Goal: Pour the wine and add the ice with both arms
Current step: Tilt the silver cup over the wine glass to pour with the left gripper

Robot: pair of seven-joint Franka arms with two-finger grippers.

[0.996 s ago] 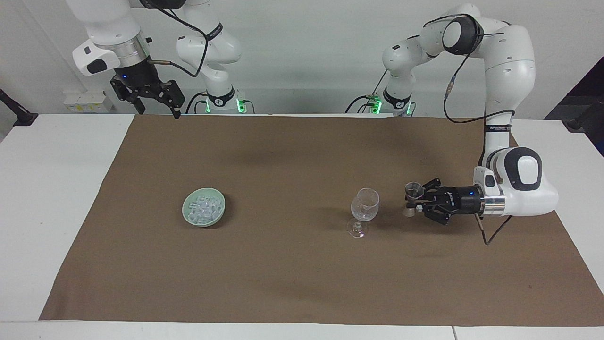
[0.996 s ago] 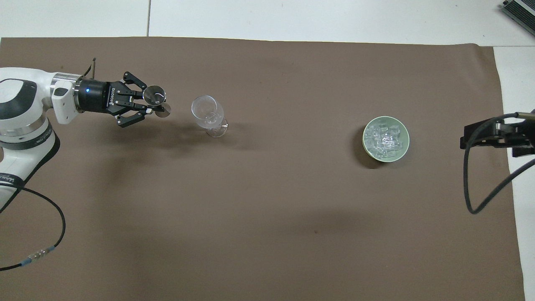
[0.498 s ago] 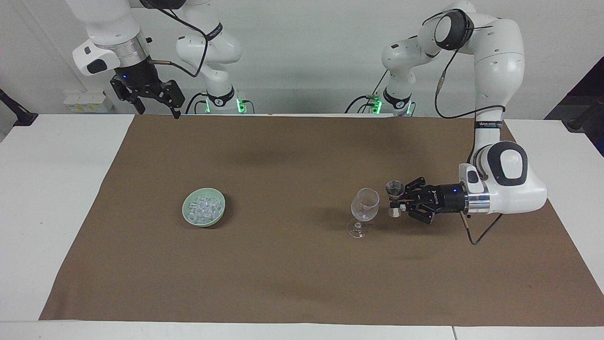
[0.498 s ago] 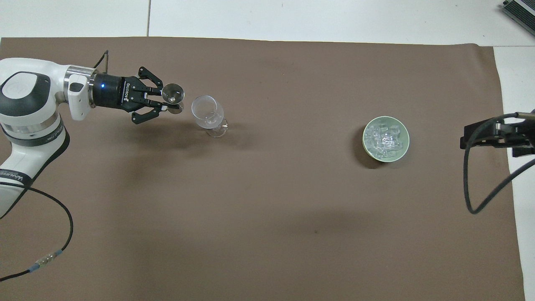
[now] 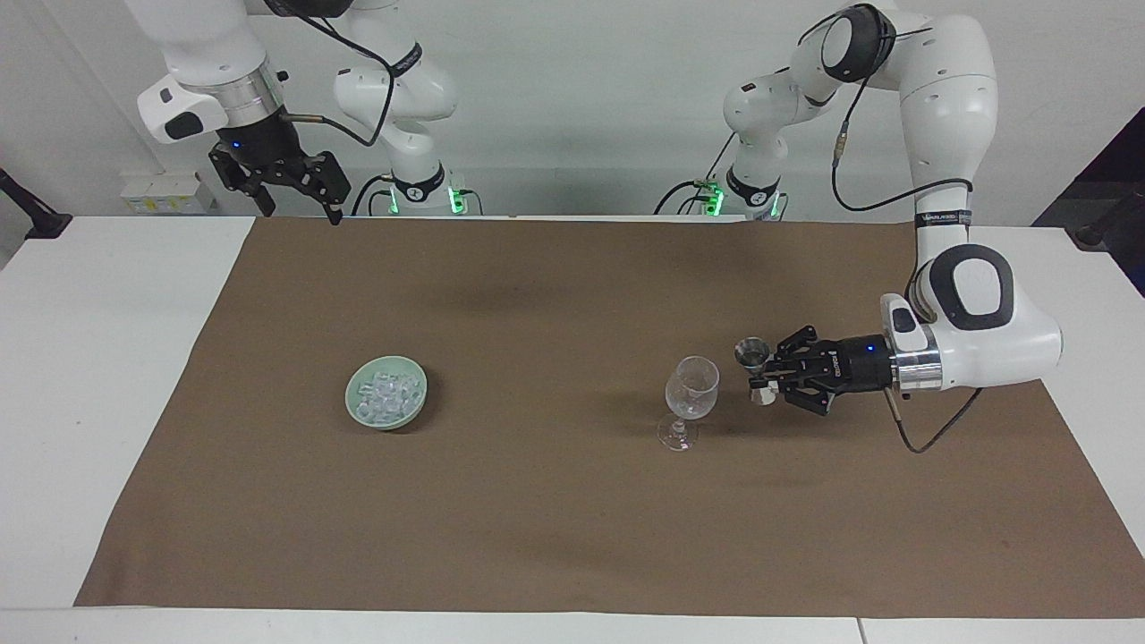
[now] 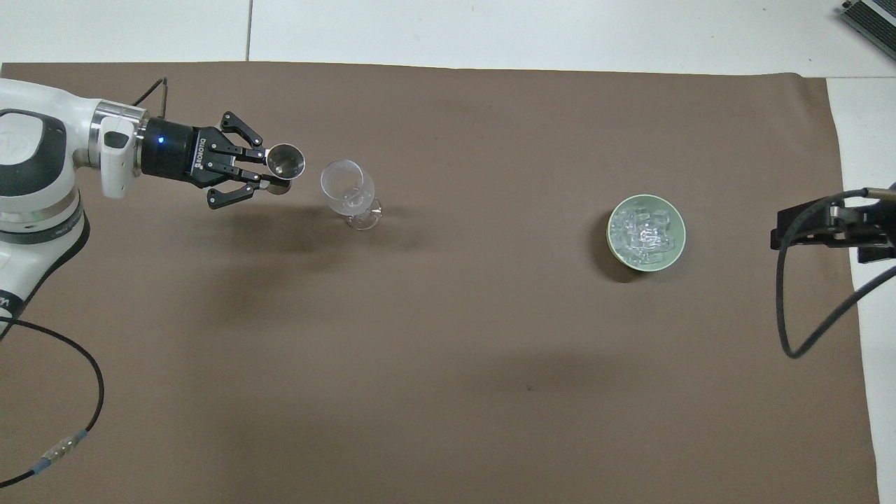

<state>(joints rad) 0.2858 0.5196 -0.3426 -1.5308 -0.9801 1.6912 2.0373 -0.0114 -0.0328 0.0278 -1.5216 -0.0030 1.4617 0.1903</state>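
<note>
- Ice (image 5: 386,394) is seen first, heaped as small clear cubes in a pale green bowl (image 5: 355,404) that sits on the brown mat (image 5: 537,519) toward the right arm's end of the table (image 5: 98,376).
- Up above that end, the right gripper (image 5: 300,199) is parked over the short edge of the mat, with its fingers spread wide and nothing carried between them; the right arm is just waiting there.
- In the overhead view only the dark tip of the right gripper (image 6: 833,227) and its cable can be made out at the edge of the frame.
- Moving along the mat, a clear stemmed glass (image 5: 691,398) is found standing upright toward the left arm's end, well apart from the bowl.
- Just beside the glass, a small metal measuring cup (image 5: 751,353) is held up in the air, its rim close to the rim of the glass but not touching it.
- The cup is pinched tight by the left gripper (image 5: 767,371), which is reached in sideways from the left arm's end, with the wrist kept roughly level over the mat.
- From overhead the cup (image 6: 285,161) is seen mouth-up, and nothing can be made out inside it.
</note>
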